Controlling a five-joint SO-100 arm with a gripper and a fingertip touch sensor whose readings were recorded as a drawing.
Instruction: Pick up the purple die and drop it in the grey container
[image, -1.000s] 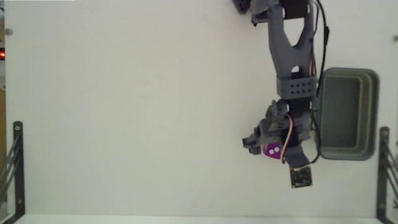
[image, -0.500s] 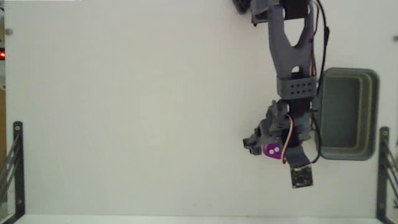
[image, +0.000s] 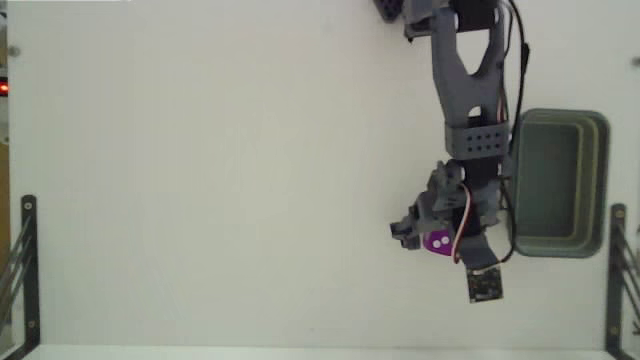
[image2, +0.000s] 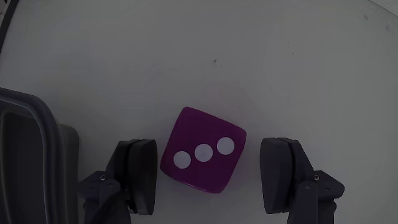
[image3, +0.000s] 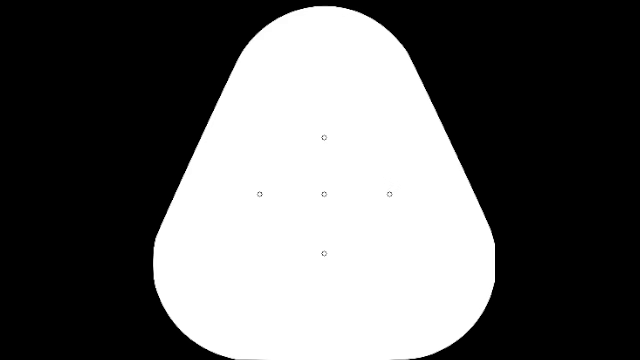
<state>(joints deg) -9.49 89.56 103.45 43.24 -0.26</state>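
A: Reading the wrist view from left to right: the container (image2: 25, 162) wall enters at the left edge, then comes the left finger (image2: 140, 174), then the die (image2: 202, 149), then the right finger (image2: 283, 174).

B: State of the tool (image2: 211, 177)?

A: Spread, straddling the die. The left finger sits just beside the die's left face; whether it touches cannot be told. A clear gap shows on the right side. Nothing is gripped.

B: Why that placement?

A: Judged from the layout, the fingers bracket two opposite faces so that closing would clamp the die squarely. The die rests on the desk (image2: 186, 56), three white pips up, turned slightly off-square to the fingers, so it may rotate as they close.

B: And the fixed view?

A: The die (image: 437, 241) shows under the tool (image: 432, 240), left of the container (image: 597, 185). The container stands just beside the arm, near the die, which keeps the carry short.

B: Contents?

A: The hollow appears empty. The die is not yet in it.
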